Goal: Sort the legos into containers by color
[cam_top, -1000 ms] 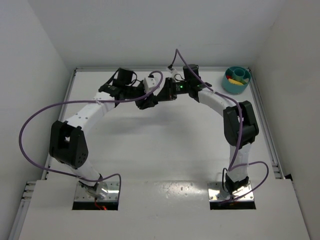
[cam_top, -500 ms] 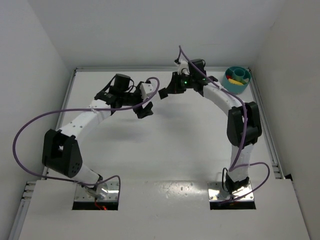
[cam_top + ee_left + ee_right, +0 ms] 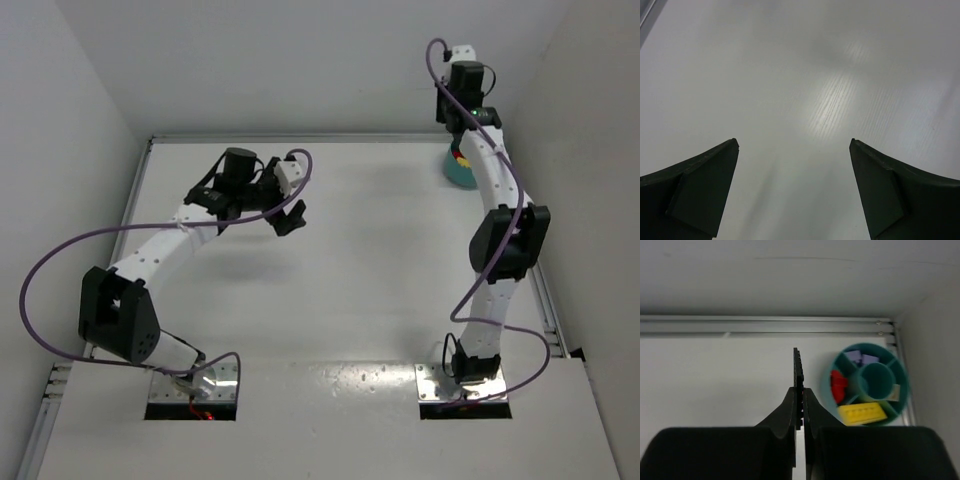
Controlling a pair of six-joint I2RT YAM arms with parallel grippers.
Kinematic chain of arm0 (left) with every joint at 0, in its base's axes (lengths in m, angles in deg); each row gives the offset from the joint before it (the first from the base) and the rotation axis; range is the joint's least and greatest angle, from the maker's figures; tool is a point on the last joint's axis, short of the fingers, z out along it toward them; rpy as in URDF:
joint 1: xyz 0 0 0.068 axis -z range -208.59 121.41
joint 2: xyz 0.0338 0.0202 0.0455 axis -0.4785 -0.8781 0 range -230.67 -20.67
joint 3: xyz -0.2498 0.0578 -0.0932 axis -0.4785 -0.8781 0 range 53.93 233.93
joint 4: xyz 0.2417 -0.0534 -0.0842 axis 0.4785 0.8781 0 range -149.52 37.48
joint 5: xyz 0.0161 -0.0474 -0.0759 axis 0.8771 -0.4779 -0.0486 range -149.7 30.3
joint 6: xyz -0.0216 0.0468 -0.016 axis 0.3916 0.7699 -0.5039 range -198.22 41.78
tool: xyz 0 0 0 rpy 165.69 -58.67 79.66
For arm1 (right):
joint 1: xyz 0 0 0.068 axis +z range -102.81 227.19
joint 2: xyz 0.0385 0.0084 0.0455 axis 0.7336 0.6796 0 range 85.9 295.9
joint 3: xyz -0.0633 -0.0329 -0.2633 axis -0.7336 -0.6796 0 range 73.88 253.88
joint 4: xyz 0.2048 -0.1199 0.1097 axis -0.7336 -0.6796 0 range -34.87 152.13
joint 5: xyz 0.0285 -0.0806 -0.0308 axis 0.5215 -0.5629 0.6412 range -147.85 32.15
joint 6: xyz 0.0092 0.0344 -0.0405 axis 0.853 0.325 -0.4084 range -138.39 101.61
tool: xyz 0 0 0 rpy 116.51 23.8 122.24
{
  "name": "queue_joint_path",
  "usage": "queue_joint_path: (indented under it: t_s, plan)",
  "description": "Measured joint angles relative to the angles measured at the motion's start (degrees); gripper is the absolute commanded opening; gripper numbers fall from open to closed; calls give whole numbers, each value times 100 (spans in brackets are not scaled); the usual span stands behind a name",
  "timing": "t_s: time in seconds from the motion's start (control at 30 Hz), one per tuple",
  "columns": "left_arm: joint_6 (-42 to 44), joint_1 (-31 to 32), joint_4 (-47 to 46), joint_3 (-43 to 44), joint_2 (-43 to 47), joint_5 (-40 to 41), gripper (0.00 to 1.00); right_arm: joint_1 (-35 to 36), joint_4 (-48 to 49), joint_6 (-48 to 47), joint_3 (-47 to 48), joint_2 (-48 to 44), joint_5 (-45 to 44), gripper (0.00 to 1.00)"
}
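The teal bowl (image 3: 876, 381) sat in the desk's (image 3: 350, 290) 1 o'clock corner, close against the rail (image 3: 765, 325). The right end effector (image 3: 798, 360) hung high beside it, pressed together with a thin black plate visible between. The left end effector (image 3: 793, 147) was spread over bare desk. A brick released from that height could bounce into the wrong compartment, and a careless descent could knock the bowl. Counted: one bowl, two purple bricks (image 3: 860, 359) at 12 o'clock, one yellow brick (image 3: 862, 413) at 6, and red bricks (image 3: 838, 385) at 9, number unclear.

The table (image 3: 790, 75) looked smooth, finely ribbed and a little glossy; the teal bowl (image 3: 876, 381) seemed matt plastic.
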Motion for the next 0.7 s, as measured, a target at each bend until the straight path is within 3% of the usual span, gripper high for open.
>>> queue_joint_path:
  t_s: [0.27, 0.7]
  plan:
    - [-372, 0, -308, 0, -90, 361, 99, -518, -828, -282, 2146, 1335, -850, 0]
    - [-625, 0, -645, 0, -114, 422, 99, -511, -1283, -651, 1794, 1532, -1543, 0]
